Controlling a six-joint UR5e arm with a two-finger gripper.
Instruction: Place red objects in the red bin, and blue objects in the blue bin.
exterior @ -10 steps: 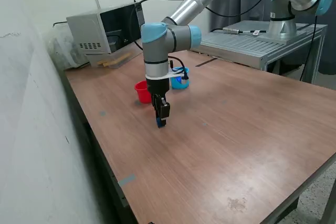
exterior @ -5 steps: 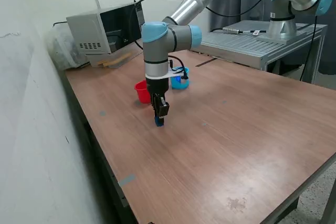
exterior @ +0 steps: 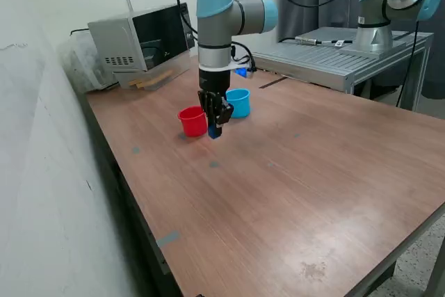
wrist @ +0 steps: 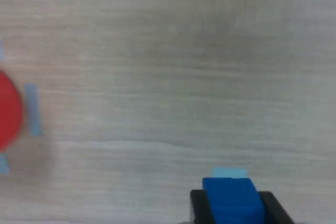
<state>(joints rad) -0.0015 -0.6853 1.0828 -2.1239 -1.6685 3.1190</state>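
Note:
My gripper [exterior: 215, 130] is shut on a dark blue cube [exterior: 215, 132] and holds it above the table, just in front of the red cup [exterior: 192, 121] and the light blue cup [exterior: 238, 102]. In the wrist view the blue cube [wrist: 232, 200] sits between the two black fingers [wrist: 197, 203], and the red cup [wrist: 8, 109] shows blurred at the frame's edge. No red cubes and no second blue cube are in view; the cups' insides are hidden.
A grey microwave-like box [exterior: 139, 39] stands at the back of the wooden table [exterior: 292, 193]. A metal bench [exterior: 334, 50] with a second arm's base stands behind. A wall runs along the exterior view's left.
The gripper has risen off the table with the blue cube and moved back toward the cups. The arm's wrist has lifted. The light blue cup is now uncovered.

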